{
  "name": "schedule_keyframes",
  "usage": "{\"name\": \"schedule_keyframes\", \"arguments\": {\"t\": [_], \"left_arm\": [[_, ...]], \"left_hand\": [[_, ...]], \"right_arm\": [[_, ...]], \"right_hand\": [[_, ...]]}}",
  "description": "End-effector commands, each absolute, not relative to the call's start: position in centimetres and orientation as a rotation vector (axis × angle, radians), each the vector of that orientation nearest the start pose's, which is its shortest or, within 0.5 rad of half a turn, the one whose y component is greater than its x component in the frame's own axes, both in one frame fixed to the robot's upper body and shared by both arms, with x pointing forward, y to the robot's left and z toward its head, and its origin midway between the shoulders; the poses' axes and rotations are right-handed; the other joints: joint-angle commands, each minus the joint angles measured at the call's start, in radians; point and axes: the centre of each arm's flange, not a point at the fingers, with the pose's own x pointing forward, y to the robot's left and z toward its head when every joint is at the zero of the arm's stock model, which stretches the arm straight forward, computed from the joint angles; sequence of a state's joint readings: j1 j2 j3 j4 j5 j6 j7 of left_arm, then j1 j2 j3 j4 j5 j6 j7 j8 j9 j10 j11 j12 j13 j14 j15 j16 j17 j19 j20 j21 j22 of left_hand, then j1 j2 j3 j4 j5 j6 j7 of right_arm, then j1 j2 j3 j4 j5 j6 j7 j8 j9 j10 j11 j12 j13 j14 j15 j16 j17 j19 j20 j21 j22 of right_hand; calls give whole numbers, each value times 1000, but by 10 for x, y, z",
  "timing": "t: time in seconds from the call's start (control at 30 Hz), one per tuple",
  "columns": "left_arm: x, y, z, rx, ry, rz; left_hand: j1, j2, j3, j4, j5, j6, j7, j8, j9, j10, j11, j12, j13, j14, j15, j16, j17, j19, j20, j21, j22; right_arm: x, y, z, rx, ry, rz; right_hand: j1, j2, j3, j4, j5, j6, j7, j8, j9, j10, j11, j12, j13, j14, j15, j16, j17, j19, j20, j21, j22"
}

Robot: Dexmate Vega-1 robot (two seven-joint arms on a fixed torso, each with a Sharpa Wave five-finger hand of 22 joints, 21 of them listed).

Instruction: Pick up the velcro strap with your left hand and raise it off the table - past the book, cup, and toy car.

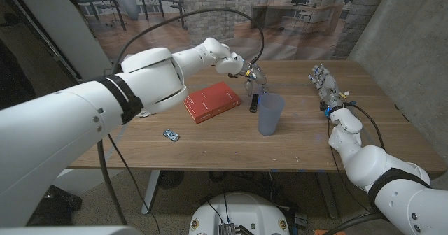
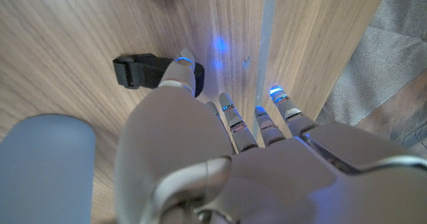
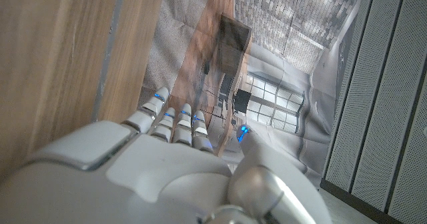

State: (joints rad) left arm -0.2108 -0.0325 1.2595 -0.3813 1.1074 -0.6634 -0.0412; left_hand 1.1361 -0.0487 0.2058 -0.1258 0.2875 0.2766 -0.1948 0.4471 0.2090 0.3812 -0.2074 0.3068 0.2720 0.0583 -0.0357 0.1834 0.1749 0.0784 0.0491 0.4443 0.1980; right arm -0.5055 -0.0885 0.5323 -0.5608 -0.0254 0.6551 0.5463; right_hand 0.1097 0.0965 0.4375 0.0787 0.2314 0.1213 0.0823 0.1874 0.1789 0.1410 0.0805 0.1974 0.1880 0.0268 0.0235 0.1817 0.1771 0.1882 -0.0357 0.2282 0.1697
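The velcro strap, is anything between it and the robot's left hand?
Nothing visible does. The left hand hangs right over the velcro strap, one fingertip at or on it. The blue cup stands close beside the strap and the red book on its other side, neither between.

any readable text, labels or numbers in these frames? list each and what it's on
None can be read.
Red book: faint marks on the cover, too small and blurred to read.
Blue cup, toy car, velcro strap: no print visible.
Left hand and right hand: blue lights only, no lettering.
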Motion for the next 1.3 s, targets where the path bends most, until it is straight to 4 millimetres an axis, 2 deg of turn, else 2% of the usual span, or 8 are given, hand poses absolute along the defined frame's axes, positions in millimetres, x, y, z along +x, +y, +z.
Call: {"name": "schedule_keyframes", "arguments": {"t": [0.03,0.27,0.3,0.37,0.7,0.93,1.07,1.3], "left_arm": [[673,-41,114,-3336,1221,981],[673,-43,111,-3323,1213,978],[674,-42,111,-3328,1214,972],[675,-41,110,-3327,1210,962],[677,-36,109,-3316,1245,930],[679,-31,109,-3334,1310,934],[680,-29,112,-3335,1346,911],[681,-26,118,-3340,1403,869]], "left_hand": [[-4,-5,-7,-2,-1,-6,-7,2,1,-4,-2,0,5,-7,-53,-1,1,4,2,-2,2],[41,19,-18,-13,9,125,-14,66,1,122,-6,39,0,53,-99,13,0,28,-22,5,3],[47,22,-22,-14,8,163,-7,85,1,160,-7,48,-3,70,-105,15,0,32,-26,5,3],[67,36,-34,-15,4,263,11,132,1,297,-10,89,1,137,-152,22,0,45,-32,9,2],[126,77,-34,-22,-19,434,33,209,0,485,-8,132,19,264,-175,45,9,67,-47,16,1],[183,126,-35,-28,-63,646,88,323,7,669,-2,209,95,449,-197,105,38,100,-68,33,2],[200,134,-33,-28,-82,752,87,335,-27,691,7,211,113,521,-200,148,65,110,-79,45,6],[215,140,-27,-30,-91,813,80,331,-38,714,12,208,121,560,-201,172,80,119,-90,54,7]], "right_arm": [[687,-394,-22,64,-761,32],[686,-396,-21,67,-771,19],[686,-397,-21,67,-772,18],[685,-397,-21,65,-775,11],[683,-397,-19,46,-781,-1],[682,-395,-18,41,-785,-4],[682,-393,-17,41,-784,-2],[682,-391,-15,37,-786,-1]], "right_hand": [[-9,4,2,-2,-3,0,2,0,4,-2,3,-3,2,7,5,5,2,-5,-9,-2,6],[-13,1,-1,0,-6,1,3,1,4,2,3,-1,3,14,9,8,3,-4,-8,-4,6],[-14,0,-2,0,-7,1,3,1,4,3,3,-1,3,16,9,9,3,-4,-8,-4,6],[-14,-2,-3,0,-7,3,5,2,4,3,4,-1,3,17,9,9,3,-3,-6,-4,6],[-16,-6,-5,-1,-9,3,4,2,4,4,4,-1,3,23,12,10,3,-1,-7,-5,6],[-16,-7,-6,-2,-9,7,4,4,4,4,5,-1,3,26,10,11,2,0,-7,-6,6],[-16,-8,-6,-3,-9,8,4,4,4,4,5,-1,3,27,9,11,2,0,-8,-6,5],[-17,-8,-7,-3,-9,10,4,5,4,4,4,-1,3,30,6,11,2,1,-11,-7,5]]}}
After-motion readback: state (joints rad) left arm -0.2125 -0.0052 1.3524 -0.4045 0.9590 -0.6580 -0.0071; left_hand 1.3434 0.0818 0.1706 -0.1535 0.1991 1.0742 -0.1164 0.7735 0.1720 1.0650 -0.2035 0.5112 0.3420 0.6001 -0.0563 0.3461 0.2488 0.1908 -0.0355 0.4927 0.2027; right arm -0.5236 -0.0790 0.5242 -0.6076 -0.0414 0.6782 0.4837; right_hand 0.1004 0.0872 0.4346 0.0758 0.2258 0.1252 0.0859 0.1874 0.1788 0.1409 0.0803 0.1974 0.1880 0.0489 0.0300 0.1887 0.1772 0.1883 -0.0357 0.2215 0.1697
